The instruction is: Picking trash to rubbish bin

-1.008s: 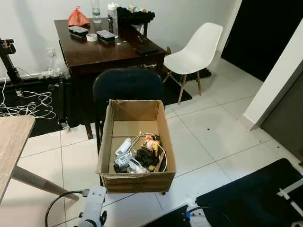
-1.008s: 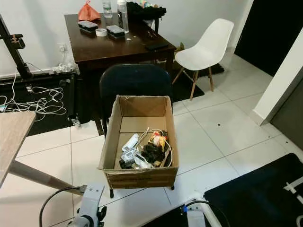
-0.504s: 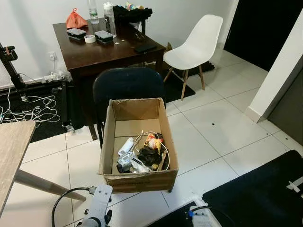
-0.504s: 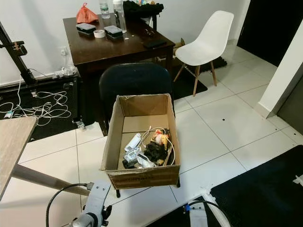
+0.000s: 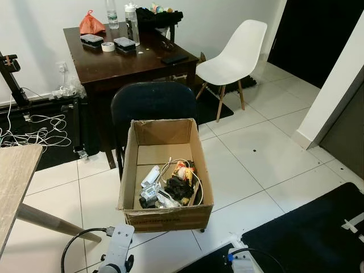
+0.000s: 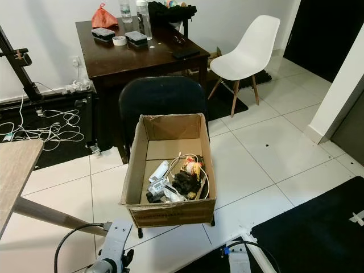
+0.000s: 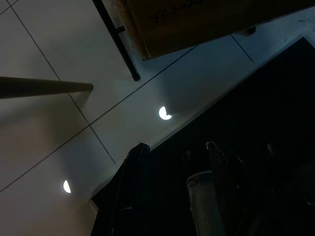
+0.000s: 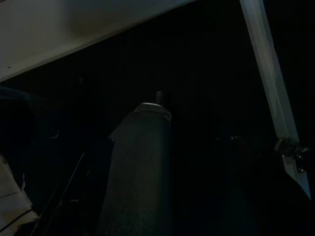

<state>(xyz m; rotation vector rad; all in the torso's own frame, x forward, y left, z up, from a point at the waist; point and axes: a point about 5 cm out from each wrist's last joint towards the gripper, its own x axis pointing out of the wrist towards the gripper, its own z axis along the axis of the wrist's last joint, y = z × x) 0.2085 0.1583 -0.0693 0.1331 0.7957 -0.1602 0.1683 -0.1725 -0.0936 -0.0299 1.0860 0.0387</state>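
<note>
Cardboard box (image 5: 165, 213) sits on the seat of a dark chair (image 5: 152, 102), open top, straight ahead. Trash (image 5: 169, 186) is piled at the near end of the box: a white cable looped over the heap, a white tube-shaped piece, black bits, something orange/yellow. Far half of the box floor is bare.

Behind the chair: dark wooden surface (image 5: 114, 60) holding an orange bag (image 5: 91, 23), two bottles (image 5: 134, 21), a roll of tape (image 5: 109, 45) and small flat cases. White chair (image 5: 236, 57) stands to the right of it. Tangle of white cables (image 5: 34, 129) lies on the floor at left; corner of a light wood surface (image 5: 14, 182) sits near left. Black mat (image 5: 318, 233) covers the floor at lower right.

Left pincer (image 7: 174, 187) hangs low over the white tile and mat edge, near the box's bottom; fingers spread apart, grasping nothing. Right pincer (image 8: 140, 167): wrist view too dark, cannot tell its state.
</note>
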